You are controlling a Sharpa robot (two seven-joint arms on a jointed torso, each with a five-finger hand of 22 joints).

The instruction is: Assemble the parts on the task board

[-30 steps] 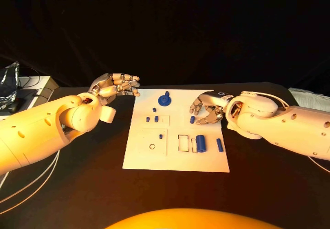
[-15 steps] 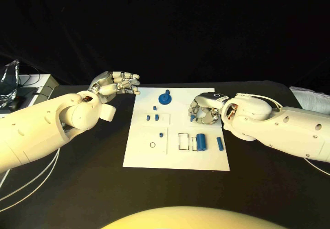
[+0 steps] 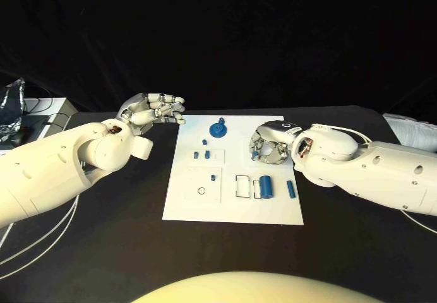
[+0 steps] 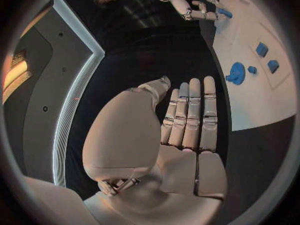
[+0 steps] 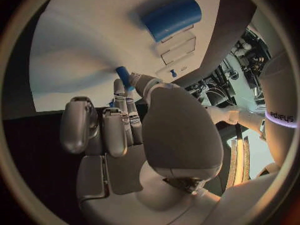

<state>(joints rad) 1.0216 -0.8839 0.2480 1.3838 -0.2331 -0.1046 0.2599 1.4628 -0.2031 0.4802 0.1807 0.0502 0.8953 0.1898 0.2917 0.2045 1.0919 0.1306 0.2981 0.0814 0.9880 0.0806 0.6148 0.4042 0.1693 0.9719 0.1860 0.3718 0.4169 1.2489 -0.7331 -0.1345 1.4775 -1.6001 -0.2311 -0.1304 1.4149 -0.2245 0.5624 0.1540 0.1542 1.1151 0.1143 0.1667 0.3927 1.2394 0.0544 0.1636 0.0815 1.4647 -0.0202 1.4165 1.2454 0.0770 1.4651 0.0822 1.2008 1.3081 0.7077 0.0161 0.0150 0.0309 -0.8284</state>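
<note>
The white task board [image 3: 232,208] lies flat in the middle of the black counter [image 3: 119,240], with the blue parts spread over it. A round blue disc part [image 3: 218,130] with a small knob beside it sits near the board's far edge; two small blue pegs [image 3: 202,154] stand just nearer, and a tiny blue pin [image 3: 213,178] is beside a thin ring outline [image 3: 200,191] marked on the board. A larger blue cylinder [image 3: 266,186] lies next to a rectangular recess [image 3: 243,188], with a slim blue rod [image 3: 290,190] just to its side near the board's edge. The right hand [image 3: 269,146] hovers low over the board's far right part, fingers curled downward; in the right wrist view its fingertips [image 5: 128,87] meet around a small blue part [image 5: 123,76], though whether it is lifted off the board cannot be told. The left hand [image 3: 155,110] is held above the counter just off the board's far left corner, fingers apart and loosely bent, holding nothing; the left wrist view shows its fingers [image 4: 190,115] extended side by side. The only writing is a purple-lit band on the robot's body in the right wrist view, too curved to read surely.
</note>
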